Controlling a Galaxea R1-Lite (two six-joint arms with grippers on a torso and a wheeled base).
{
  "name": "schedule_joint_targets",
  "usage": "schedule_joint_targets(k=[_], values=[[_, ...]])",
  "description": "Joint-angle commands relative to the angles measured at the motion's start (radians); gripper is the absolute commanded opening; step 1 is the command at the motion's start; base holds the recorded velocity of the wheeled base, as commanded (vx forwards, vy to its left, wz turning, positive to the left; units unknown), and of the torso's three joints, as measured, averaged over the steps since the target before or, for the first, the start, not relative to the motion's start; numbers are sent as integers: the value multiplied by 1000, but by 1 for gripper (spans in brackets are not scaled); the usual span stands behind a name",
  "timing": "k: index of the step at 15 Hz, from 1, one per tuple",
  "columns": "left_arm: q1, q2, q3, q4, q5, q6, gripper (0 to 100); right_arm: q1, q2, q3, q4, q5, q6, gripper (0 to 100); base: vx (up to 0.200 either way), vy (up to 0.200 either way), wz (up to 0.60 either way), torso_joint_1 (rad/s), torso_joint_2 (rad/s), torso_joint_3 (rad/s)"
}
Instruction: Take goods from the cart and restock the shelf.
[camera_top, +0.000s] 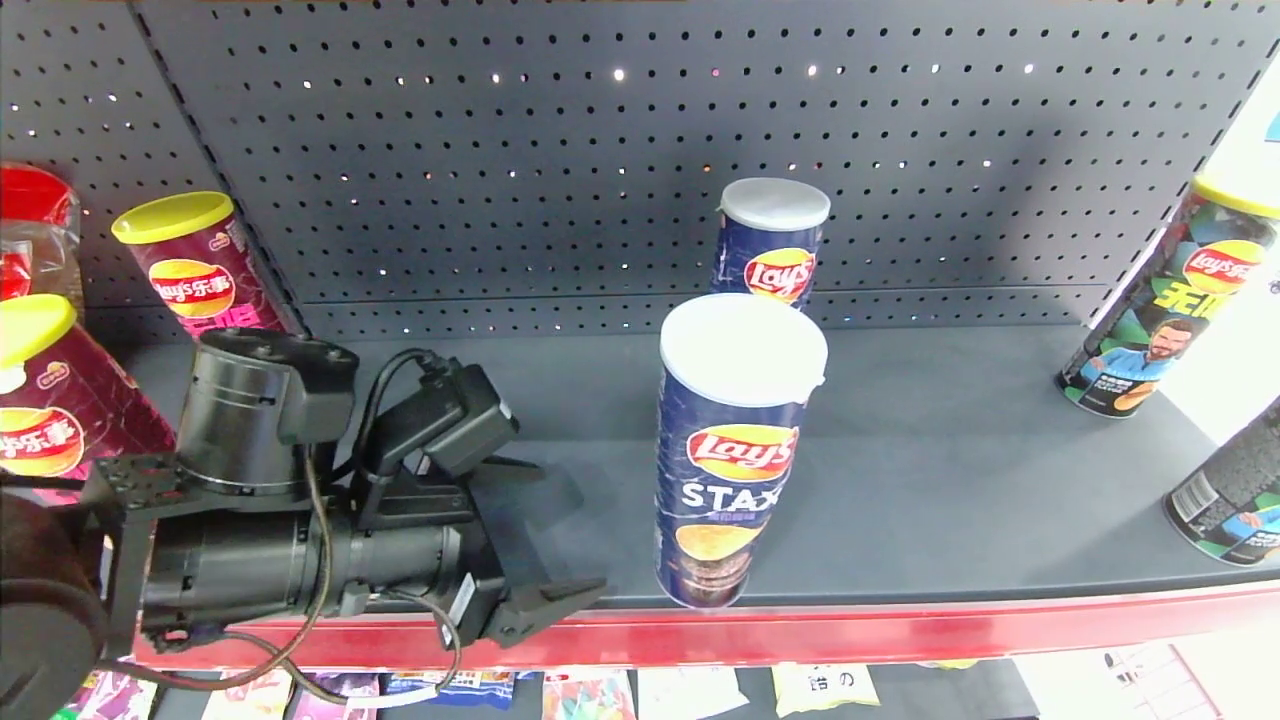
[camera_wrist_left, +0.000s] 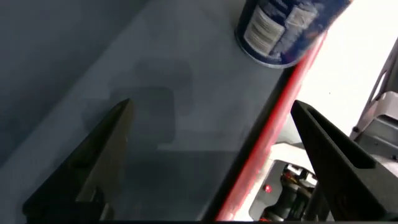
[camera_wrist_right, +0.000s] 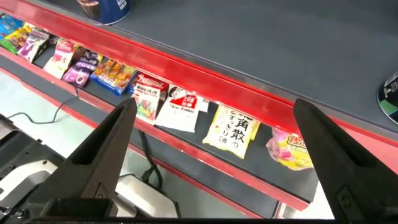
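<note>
The left gripper (camera_top: 570, 540) is held level over the front of the grey shelf (camera_top: 950, 470), its 2 fingers spread wide with nothing between them. The front blue can (camera_top: 735, 450) (white-lidded, upright) is stood just inside the red shelf lip (camera_top: 900, 620), near the gripper on its right side and apart from it. In the left wrist view the same can (camera_wrist_left: 280, 31) is seen beyond the open fingers (camera_wrist_left: 99, 162), ahead of them rather than between them. A 2nd blue can (camera_top: 772, 245) is placed directly behind the 1st, close to the pegboard (camera_top: 600, 150). The right gripper (camera_wrist_right: 214, 106) is likewise spread wide and empty; the red lip and the snack packets (camera_wrist_right: 233, 130) of the lower shelf are seen past its fingers. 2 maroon cans (camera_top: 190, 265) are set at the shelf's left end, 2 dark cans (camera_top: 1170, 310) at its right.
</note>
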Motion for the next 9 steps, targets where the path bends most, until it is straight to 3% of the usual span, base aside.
schedule_joint_targets(k=[1,9], values=[[-20,60,-37,-1,3,0,100,0,3,0,0,1,0,100,0,0,0,0,0,0],[-33,134,-121,-1,5,0,100,-6,3,-6,-3,1,0,100,0,0,0,0,0,0]])
